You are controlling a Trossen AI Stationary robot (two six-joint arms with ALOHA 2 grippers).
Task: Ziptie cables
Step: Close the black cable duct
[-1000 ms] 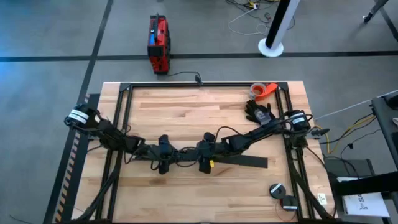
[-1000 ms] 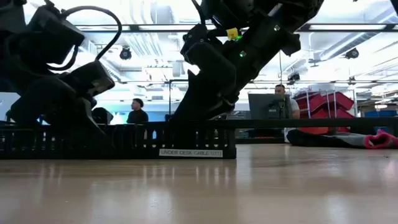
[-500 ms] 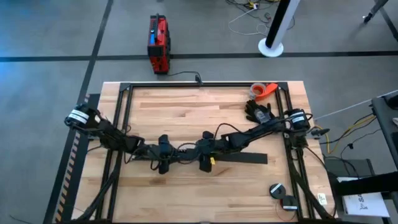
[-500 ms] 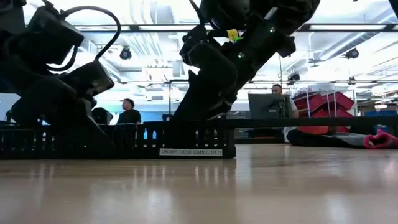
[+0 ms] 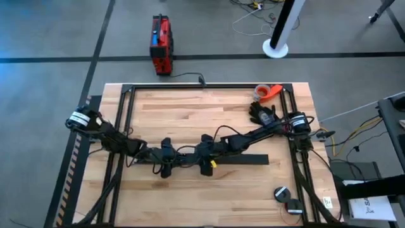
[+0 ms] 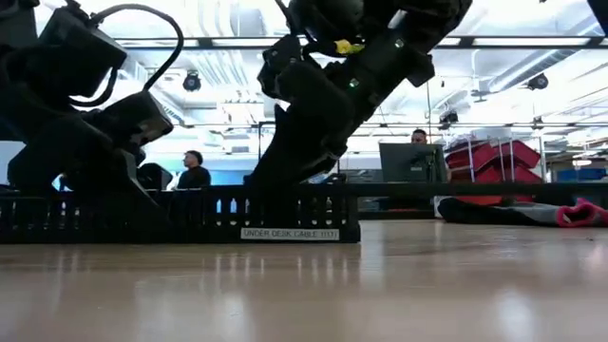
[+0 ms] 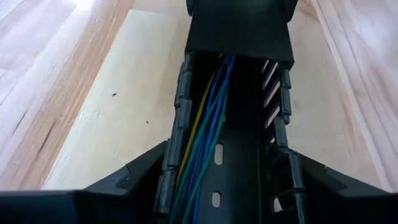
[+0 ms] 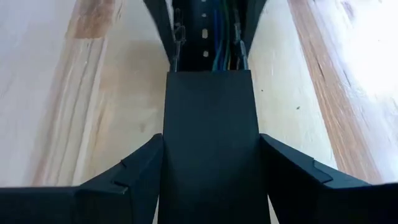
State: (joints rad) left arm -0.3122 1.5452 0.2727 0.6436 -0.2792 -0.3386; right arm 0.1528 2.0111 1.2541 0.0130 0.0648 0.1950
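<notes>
On the wood table (image 5: 190, 114), mid-frame, my left gripper (image 7: 224, 186) and right gripper (image 8: 211, 180) straddle the rail (image 7: 239, 155), fingers wide, holding it. I judge the cables (image 7: 208, 124) still need bunching; next comes a tie.

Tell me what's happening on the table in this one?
Both arms are down over a black slotted rail lying across the middle of the wooden table. The left hand straddles the open channel, where the cables, blue, green and yellow, lie inside it. The right hand straddles a flat black cover piece over the same rail, with the cables showing just beyond it. No ziptie is visible.
</notes>
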